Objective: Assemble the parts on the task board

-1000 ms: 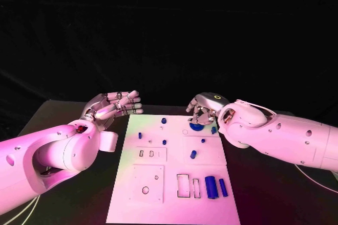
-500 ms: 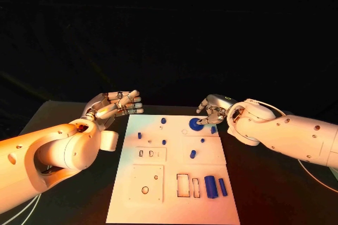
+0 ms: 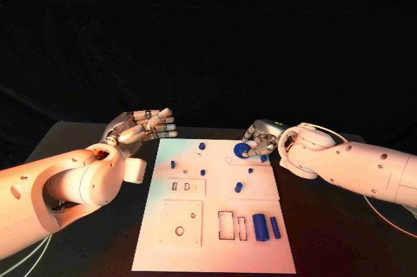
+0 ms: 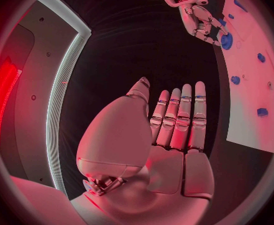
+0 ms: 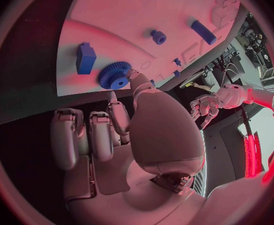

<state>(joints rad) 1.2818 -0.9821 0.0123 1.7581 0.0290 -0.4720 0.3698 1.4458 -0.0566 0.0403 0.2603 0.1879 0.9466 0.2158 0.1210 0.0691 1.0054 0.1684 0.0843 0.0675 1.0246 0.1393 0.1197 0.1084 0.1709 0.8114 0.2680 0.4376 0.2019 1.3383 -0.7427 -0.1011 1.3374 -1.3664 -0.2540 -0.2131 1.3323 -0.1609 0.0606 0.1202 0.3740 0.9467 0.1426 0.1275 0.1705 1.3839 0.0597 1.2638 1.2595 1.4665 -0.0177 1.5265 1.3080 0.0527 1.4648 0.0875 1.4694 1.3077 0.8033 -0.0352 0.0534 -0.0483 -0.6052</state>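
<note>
The white task board (image 3: pixel 208 253) lies in the middle of the table. At its far right part my right hand (image 3: pixel 263 141) has its thumb and a finger at a blue gear that lies on the board; the gear (image 5: pixel 115 76) also shows at my fingertips in the right wrist view, next to a blue block (image 5: pixel 85 57). My left hand (image 3: pixel 143 126) hovers off the board's far left corner, fingers straight and side by side, holding nothing. The left wrist view shows the left hand (image 4: pixel 174 130) flat, with the right hand (image 4: pixel 199 17) and gear (image 4: pixel 226 40) beyond it.
Several small blue pegs (image 3: pixel 202 173) stand across the board's far half. A thick blue cylinder (image 3: pixel 259 229) and a thinner blue bar (image 3: pixel 275 228) lie at its near right beside rectangular slots (image 3: pixel 226 226). Black table (image 3: pixel 338 241) surrounds the board.
The right hand has drawn back to the right and the gear has stayed in about the same place on the board. The left hand has hardly moved.
</note>
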